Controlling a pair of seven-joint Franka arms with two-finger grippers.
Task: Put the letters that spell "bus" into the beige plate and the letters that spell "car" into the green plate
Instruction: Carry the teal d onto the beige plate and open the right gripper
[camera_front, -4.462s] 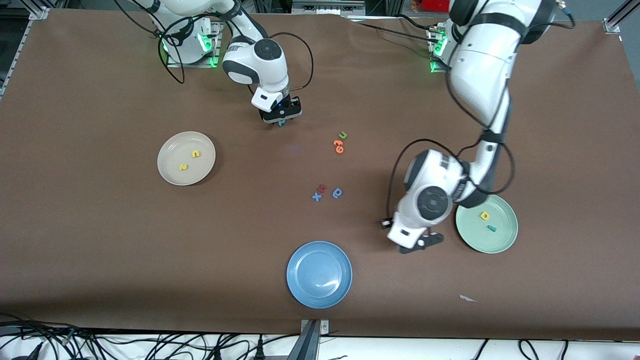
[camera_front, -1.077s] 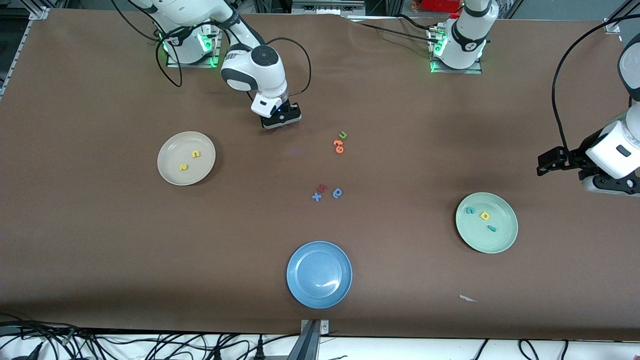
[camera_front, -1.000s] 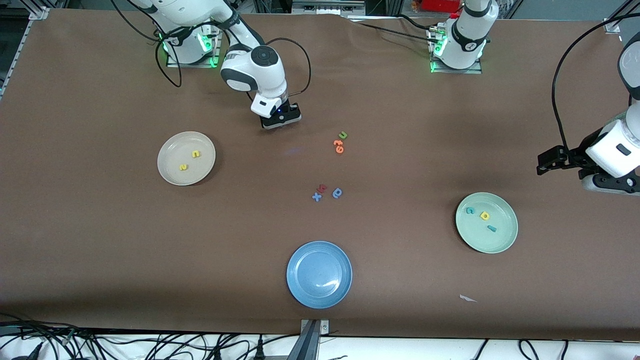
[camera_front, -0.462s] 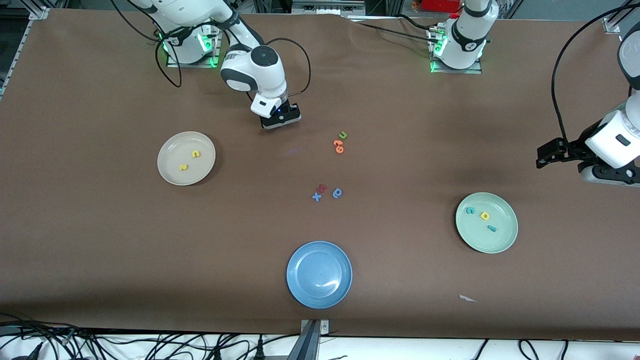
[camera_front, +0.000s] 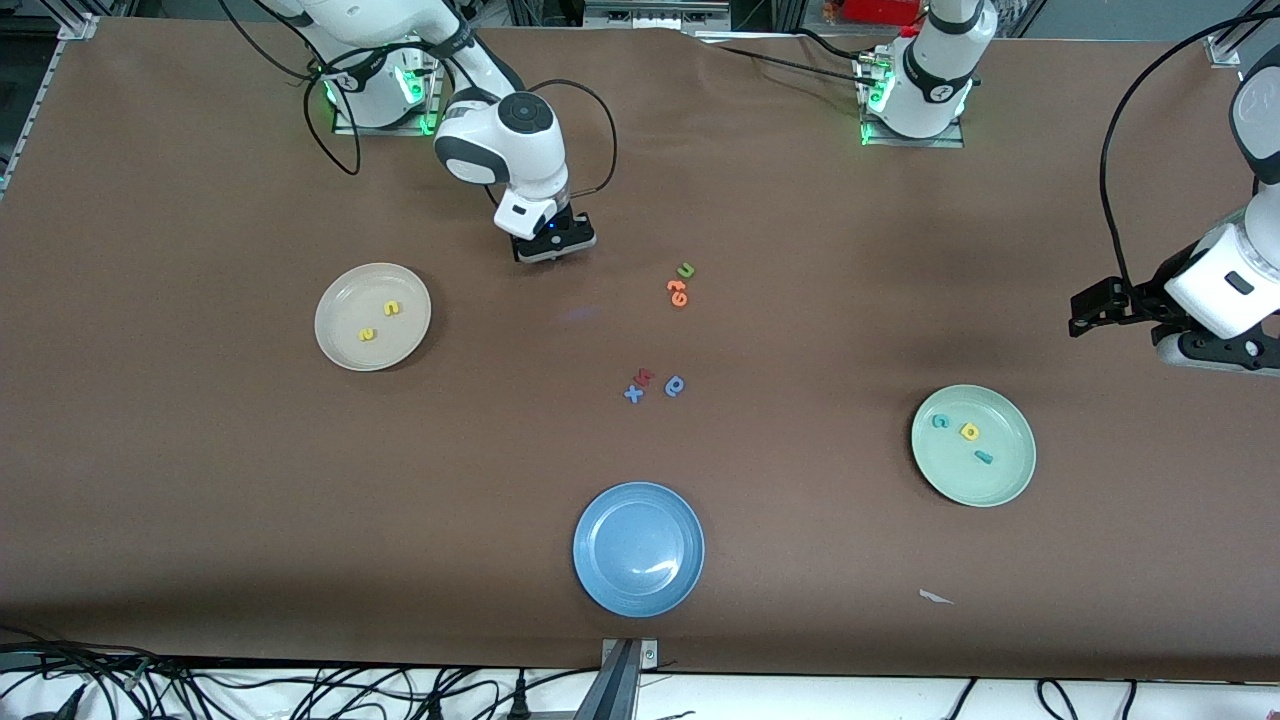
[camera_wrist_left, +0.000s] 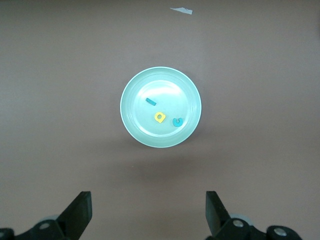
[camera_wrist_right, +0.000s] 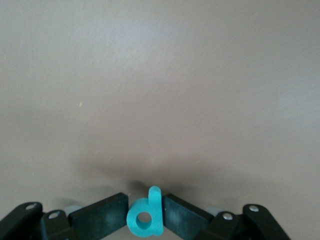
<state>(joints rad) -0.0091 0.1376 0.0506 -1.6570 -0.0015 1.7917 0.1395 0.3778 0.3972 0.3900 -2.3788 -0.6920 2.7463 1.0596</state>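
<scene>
Right tool (camera_wrist_right: 145, 212) pinching teal b (camera_wrist_right: 146, 217), left tool (camera_wrist_left: 148, 215) spread wide, waiting

Even overhead light, soft shadows under plates; sheen on blue plate (camera_front: 638, 549); views sharp.

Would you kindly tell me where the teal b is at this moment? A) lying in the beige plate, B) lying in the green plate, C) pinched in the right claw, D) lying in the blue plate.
C: the right wrist view shows the teal b pinched between the fingers of the right claw, which is low over bare table off to the side of the beige plate.
</scene>
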